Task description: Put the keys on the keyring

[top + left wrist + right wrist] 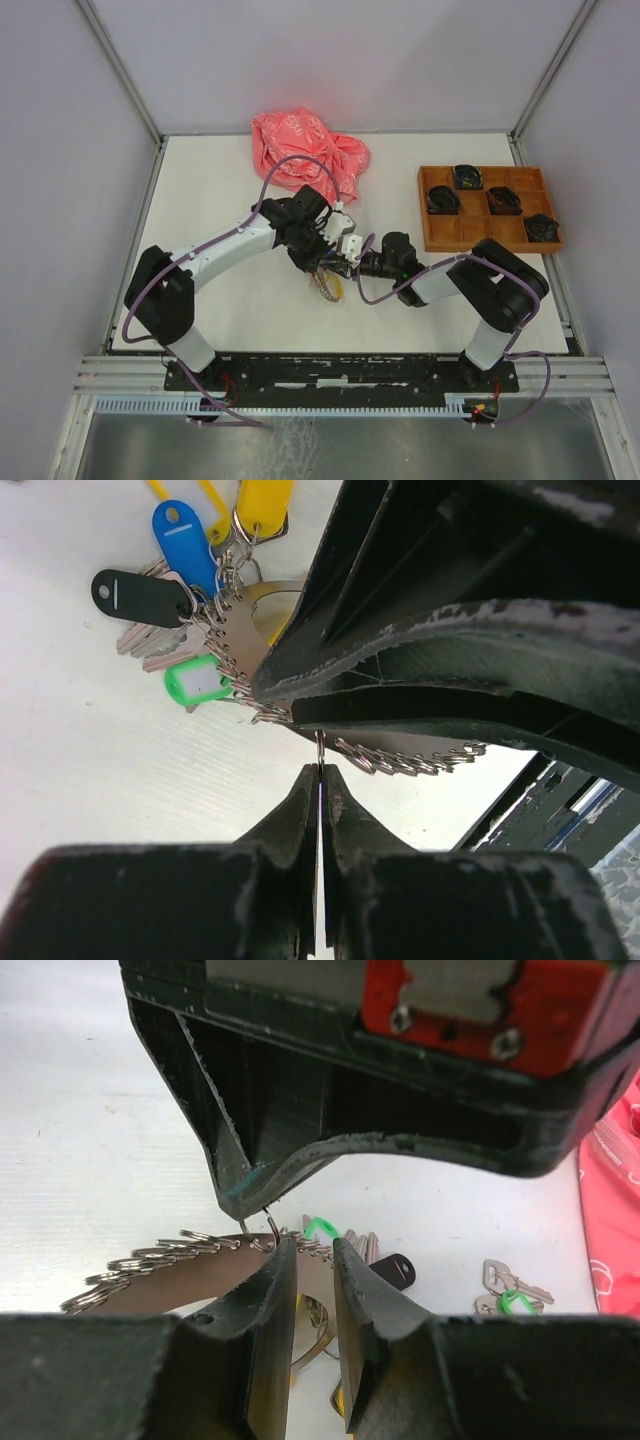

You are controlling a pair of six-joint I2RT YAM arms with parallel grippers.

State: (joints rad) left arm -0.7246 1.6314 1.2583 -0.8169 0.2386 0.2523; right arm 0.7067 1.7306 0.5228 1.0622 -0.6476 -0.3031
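Note:
A flat metal keyring plate point(250, 630) with a row of small split rings point(400, 760) along its edge is held above the table centre. My right gripper point(310, 1245) is part open at this plate. My left gripper point(319, 768) is shut on one thin split ring point(319, 745) at the plate's edge, tip to tip with the right fingers point(420, 630). The two grippers meet in the top view point(338, 265). A green-tagged key point(197, 680) lies by the bunch with yellow, blue and black tags point(185, 535). No red tag is visible.
A pink cloth point(310, 150) lies at the back of the table. A wooden compartment tray point(485, 210) with black items stands at the right. Loose silver keys with a green loop point(505, 1295) lie on the table to the right of my right fingers.

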